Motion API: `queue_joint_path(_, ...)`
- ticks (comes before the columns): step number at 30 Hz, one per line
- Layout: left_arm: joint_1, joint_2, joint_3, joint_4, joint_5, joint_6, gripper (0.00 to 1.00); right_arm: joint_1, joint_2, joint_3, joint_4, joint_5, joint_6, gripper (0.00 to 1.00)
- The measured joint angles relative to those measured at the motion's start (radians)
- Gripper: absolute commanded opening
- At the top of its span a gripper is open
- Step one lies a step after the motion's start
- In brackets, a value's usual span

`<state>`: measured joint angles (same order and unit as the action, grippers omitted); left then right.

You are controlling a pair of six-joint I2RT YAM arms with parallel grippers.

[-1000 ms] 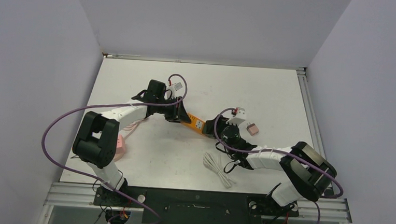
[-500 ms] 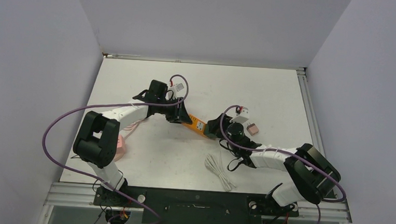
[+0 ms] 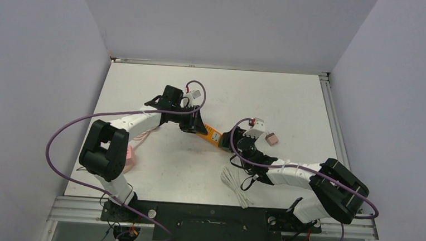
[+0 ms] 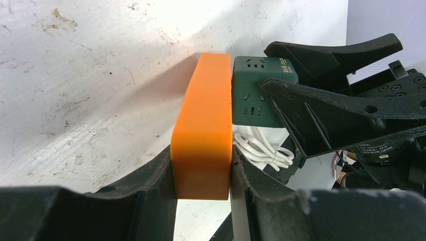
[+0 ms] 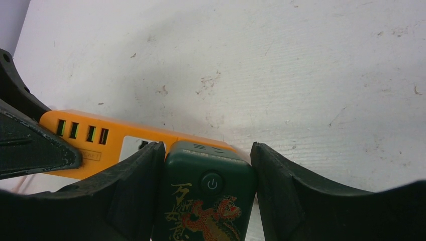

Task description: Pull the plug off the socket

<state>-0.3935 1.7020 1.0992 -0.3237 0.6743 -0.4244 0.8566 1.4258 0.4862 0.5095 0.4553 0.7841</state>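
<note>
Left claw [image 4: 201, 158] clamped on orange power strip [image 4: 203, 110] | right claw [image 5: 207, 148] closed around green plug [image 5: 203, 211] | plug at the strip's right-arm end

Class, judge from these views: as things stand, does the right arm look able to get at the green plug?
Likely yes: the right gripper has a finger against each side of the green plug, nothing between. The left gripper clamps the orange socket strip at its other end, out of the way.

Bright even overhead light — soft shadows, wrist foregrounds slightly blurred
</note>
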Motion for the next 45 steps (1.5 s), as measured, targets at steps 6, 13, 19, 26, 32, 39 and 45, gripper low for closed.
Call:
queue_joint_path(6,-0.012,0.0,0.014,-0.009,-0.026,0.003,0.0,-0.089,0.0,0.0,-0.001,-0.124,0.03,0.05)
queue_joint_path(13,-0.031,0.0,0.036,-0.025,-0.064,0.004,0.0,-0.125,-0.01,0.0,-0.016,-0.192,0.04,0.05)
queue_joint_path(19,-0.032,0.0,0.037,-0.043,-0.058,0.029,0.0,-0.017,-0.031,0.014,-0.074,-0.024,0.011,0.05)
queue_joint_path(26,-0.034,0.0,0.037,-0.054,-0.052,0.043,0.0,-0.024,-0.042,0.023,-0.114,-0.02,0.018,0.05)
queue_joint_path(32,-0.039,0.0,0.046,-0.04,-0.076,0.04,0.0,-0.15,-0.043,0.021,-0.105,-0.216,0.066,0.05)
queue_joint_path(39,-0.039,0.0,0.046,-0.042,-0.079,0.04,0.0,-0.134,-0.055,0.021,-0.119,-0.201,0.068,0.05)
queue_joint_path(45,-0.037,0.0,0.047,-0.047,-0.079,0.04,0.0,-0.055,-0.128,0.022,-0.167,-0.065,0.042,0.05)
